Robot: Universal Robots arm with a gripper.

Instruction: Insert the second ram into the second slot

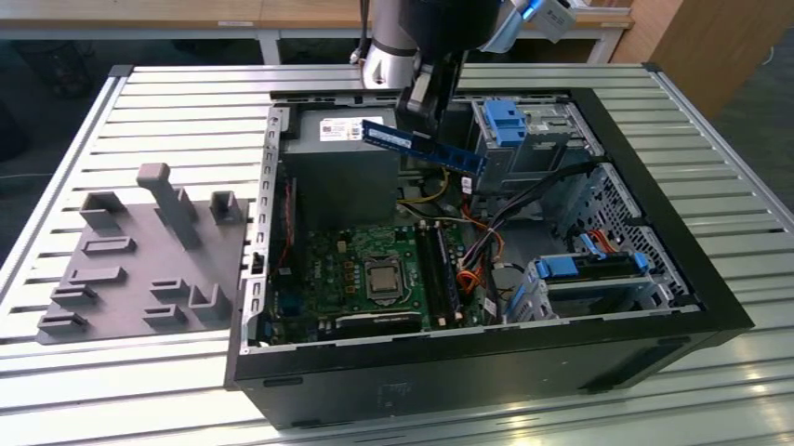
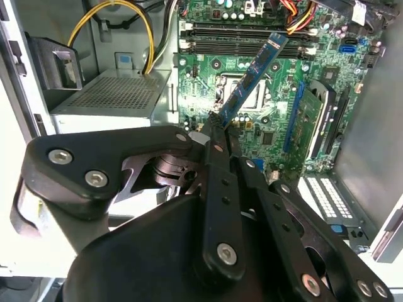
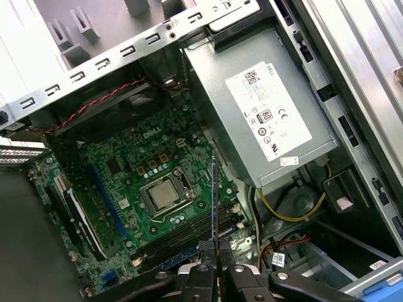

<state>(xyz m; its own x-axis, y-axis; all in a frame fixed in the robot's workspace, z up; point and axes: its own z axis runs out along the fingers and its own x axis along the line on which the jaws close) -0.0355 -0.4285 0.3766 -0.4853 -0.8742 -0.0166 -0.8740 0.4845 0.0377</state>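
Motherboard lies flat in the case, power supply just beside it, the second ram hanging above it in the gripper, holder tray well off to the exterior view's left.

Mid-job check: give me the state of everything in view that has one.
ram, held by its middle above the board, not seated
gripper, shut on the ram
case, lying on its side, open
processor, uncovered
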